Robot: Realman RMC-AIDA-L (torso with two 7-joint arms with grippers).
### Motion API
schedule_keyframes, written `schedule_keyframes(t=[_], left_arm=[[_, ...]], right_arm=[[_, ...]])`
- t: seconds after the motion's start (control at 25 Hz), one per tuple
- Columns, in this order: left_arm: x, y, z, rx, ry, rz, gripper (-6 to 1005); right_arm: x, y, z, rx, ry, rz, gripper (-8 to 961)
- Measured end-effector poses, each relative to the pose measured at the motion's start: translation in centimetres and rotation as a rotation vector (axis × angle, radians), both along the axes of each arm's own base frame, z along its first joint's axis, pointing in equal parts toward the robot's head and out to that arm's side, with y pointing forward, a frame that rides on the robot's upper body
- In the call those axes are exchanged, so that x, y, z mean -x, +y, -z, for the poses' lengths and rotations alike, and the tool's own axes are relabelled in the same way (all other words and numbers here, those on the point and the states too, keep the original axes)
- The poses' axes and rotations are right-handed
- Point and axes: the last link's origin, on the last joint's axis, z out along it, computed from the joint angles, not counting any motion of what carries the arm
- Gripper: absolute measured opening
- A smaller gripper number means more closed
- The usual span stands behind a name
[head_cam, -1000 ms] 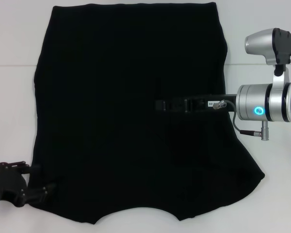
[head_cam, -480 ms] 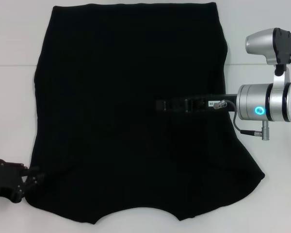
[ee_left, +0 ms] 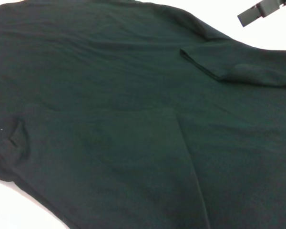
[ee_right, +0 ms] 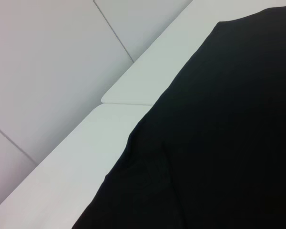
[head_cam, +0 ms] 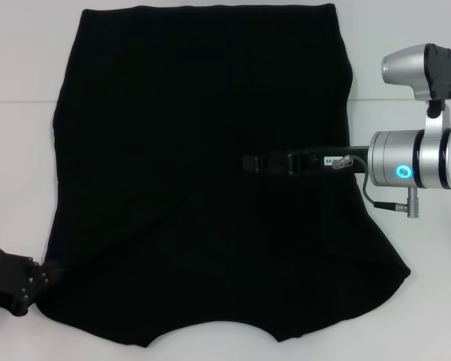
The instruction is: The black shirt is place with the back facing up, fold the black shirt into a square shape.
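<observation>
The black shirt (head_cam: pixel 195 150) lies spread flat on the white table (head_cam: pixel 15 113) and fills most of the head view, with no lettering showing. It also fills most of the left wrist view (ee_left: pixel 133 119), where a folded-in sleeve edge shows, and about half of the right wrist view (ee_right: pixel 229 143). My left gripper (head_cam: pixel 49 269) is at the shirt's near left corner and touches its edge. My right gripper (head_cam: pixel 246 163) reaches in from the right over the shirt's middle with its fingers apart. It also shows in the left wrist view (ee_left: pixel 250 14).
The right arm's silver wrist (head_cam: pixel 413 165) with a lit blue ring hangs over the shirt's right edge. Bare white table (ee_right: pixel 109 133) runs along both sides of the shirt. A wall stands past the table's far edge.
My left gripper has drawn back to the left and slightly down along the shirt's near left corner. The right arm has stayed in place, but the shirt's near left corner has moved a little to the left.
</observation>
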Motion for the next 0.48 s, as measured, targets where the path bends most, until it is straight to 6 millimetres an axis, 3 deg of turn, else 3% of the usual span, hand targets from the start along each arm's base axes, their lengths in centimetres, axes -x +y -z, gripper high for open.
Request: schedule_keyframes(t=[0.48], left_arm=[[0.5,-0.7,-1.0,-0.036,-0.007,-0.028,43]], right_arm=[[-3.8,-0.8,-2.5,0.012,-0.014,0.105,740]])
